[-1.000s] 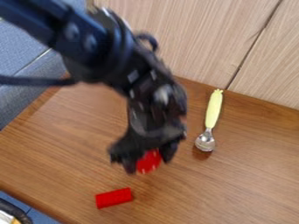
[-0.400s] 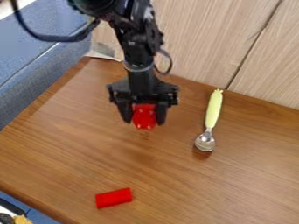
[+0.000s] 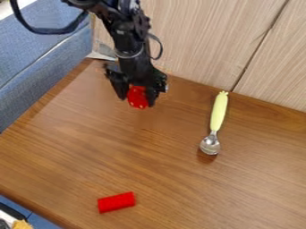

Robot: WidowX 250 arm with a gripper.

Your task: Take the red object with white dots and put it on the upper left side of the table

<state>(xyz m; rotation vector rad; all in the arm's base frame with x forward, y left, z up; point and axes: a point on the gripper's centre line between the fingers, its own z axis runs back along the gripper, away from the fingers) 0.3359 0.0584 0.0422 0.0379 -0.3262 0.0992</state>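
My gripper (image 3: pixel 138 101) hangs over the upper left part of the wooden table (image 3: pixel 90 134), shut on the red object with white dots (image 3: pixel 138 96). The red object sits between the two fingers, its upper part hidden by the gripper. Whether its lower end touches the table, I cannot tell.
A spoon with a pale yellow handle (image 3: pixel 218 112) lies right of centre. A red block (image 3: pixel 116 202) is near the front left. Wooden panels (image 3: pixel 209 40) stand along the back edge, and a blue-grey surface (image 3: pixel 44 58) lies beyond the left edge.
The gripper has moved up the view toward the back of the table and, most recently, a little left, carrying the red dotted object. The spoon and red block have stayed in place.
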